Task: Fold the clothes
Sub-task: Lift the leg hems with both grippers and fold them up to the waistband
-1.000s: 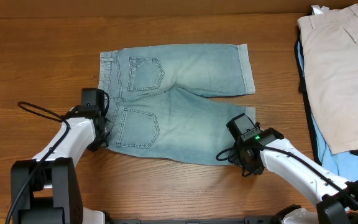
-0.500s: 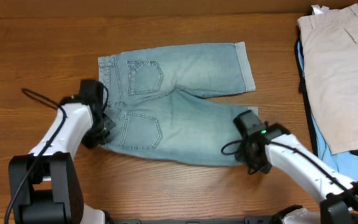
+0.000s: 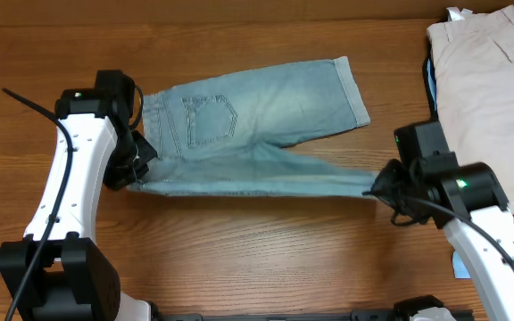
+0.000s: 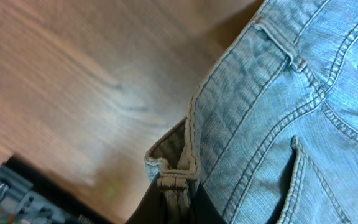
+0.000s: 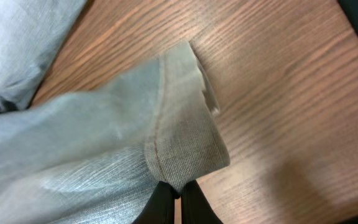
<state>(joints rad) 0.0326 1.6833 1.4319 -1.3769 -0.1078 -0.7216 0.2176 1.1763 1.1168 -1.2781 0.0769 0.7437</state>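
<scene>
Overhead: near jeans [image 3: 266,111] edge taut over open table [image 3: 266,259]

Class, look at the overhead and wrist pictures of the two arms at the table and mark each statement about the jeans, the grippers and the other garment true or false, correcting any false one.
1. The left gripper is shut on the waistband of the jeans. True.
2. The right gripper is open and holds nothing. False: it is shut on the hem of one jeans leg.
3. A back pocket of the jeans faces up. True.
4. The beige trousers lie on top of the jeans. False: they lie apart from the jeans, on the right arm's side of the table.
</scene>
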